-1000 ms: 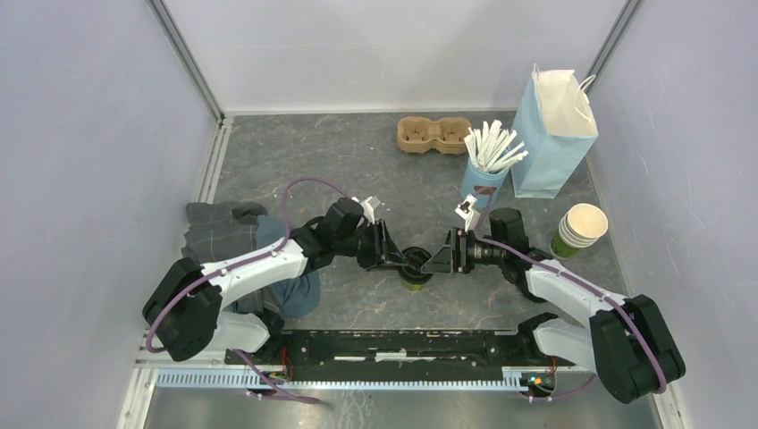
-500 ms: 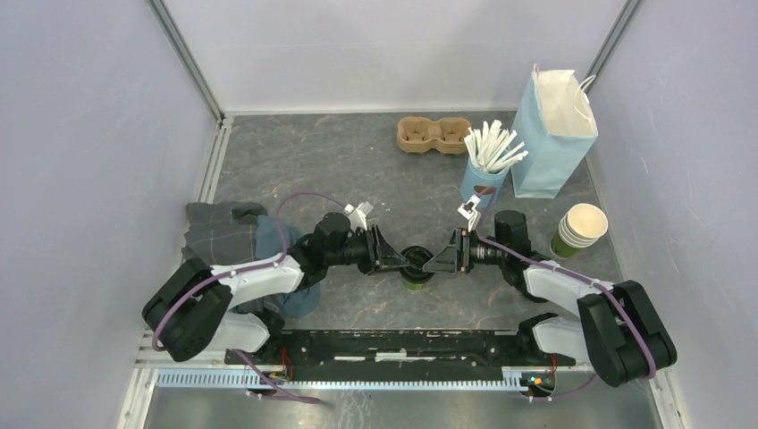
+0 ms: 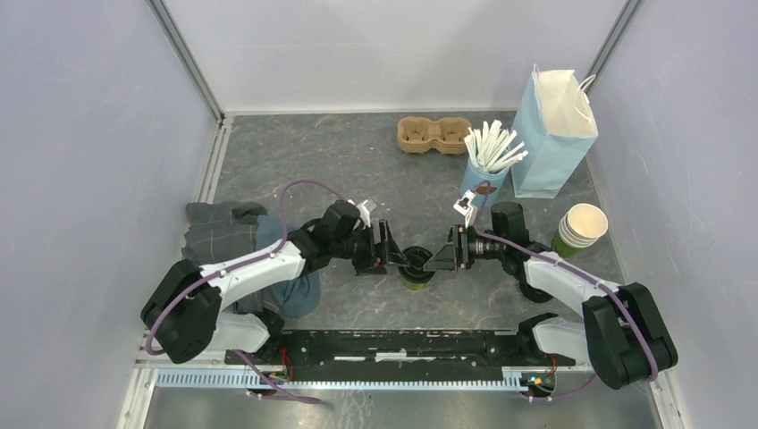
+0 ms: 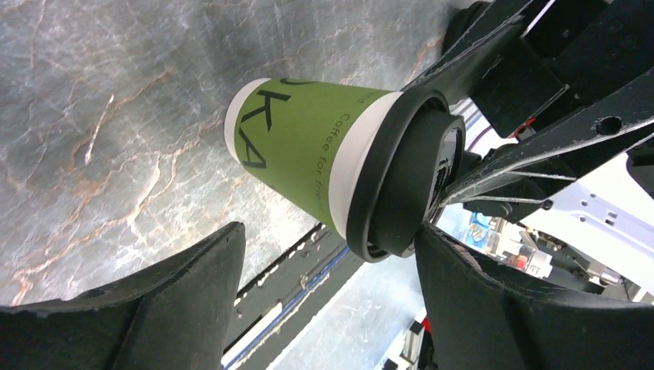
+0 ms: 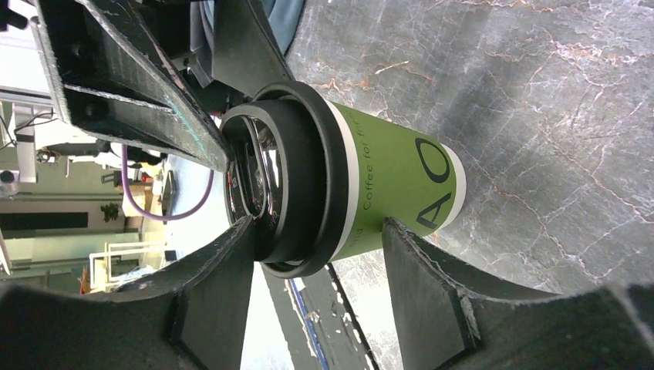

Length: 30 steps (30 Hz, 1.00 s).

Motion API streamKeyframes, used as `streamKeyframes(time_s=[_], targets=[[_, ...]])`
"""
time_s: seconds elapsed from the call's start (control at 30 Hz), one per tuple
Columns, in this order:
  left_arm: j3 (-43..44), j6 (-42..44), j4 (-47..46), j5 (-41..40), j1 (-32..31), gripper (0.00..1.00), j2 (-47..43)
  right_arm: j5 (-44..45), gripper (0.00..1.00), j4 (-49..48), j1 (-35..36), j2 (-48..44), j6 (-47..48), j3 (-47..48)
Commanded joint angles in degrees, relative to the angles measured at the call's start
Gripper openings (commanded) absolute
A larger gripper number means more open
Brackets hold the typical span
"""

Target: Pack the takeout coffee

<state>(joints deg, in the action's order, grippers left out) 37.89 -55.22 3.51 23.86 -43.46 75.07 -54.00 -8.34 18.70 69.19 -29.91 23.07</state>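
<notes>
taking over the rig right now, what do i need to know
Left gripper: open, tips at the lid, not clamped.
Right gripper: clamped at the lid from the other side.
Cup: upright on the table between them, lid on.
Bag: standing open, far right; cup not in it.
Left to do: lift the cup, lower it into the bag.

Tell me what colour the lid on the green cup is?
Black; the lid shows best in the right wrist view.
</notes>
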Motion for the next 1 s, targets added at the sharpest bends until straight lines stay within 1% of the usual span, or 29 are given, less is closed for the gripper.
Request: streamKeyframes(time_s=[0.0,0.2,0.3,0.37,0.47,0.6,0.7,0.97], targets=[[5.17,5.52,10.22,0.64,0.4,0.88,-0.34,12.05,0.64,13.64,0.17,2.51,11.19,-0.77],[2.81,2.54,8.0,1.88,1.62,0.93,-6.89,12.25,0.63,13.71,1.06,3.14,11.31,-0.21],[0.9,0.53,7.63,2.41,2.37,0.91,-8.75,12.38,0.63,13.56,1.71,3.28,11.09,0.05],[0.0,-0.39,8.5,1.95,3.03,0.86,-8.71,12.43,0.63,13.36,1.87,3.47,10.98,0.2],[-0.62,-0.56,8.57,1.26,3.58,0.73,-7.65,12.34,0.63,13.11,1.96,3.76,10.91,0.29],[0.68,0.67,8.79,1.19,3.82,0.66,-4.91,12.34,0.64,13.03,1.95,3.98,10.85,0.22],[0.78,0.73,6.79,2.34,3.82,0.66,-3.13,12.08,0.63,12.51,1.98,4.39,10.54,0.11],[1.64,1.54,6.27,3.34,3.82,0.7,-1.5,11.9,0.63,12.39,2.01,4.72,10.64,0.24]])
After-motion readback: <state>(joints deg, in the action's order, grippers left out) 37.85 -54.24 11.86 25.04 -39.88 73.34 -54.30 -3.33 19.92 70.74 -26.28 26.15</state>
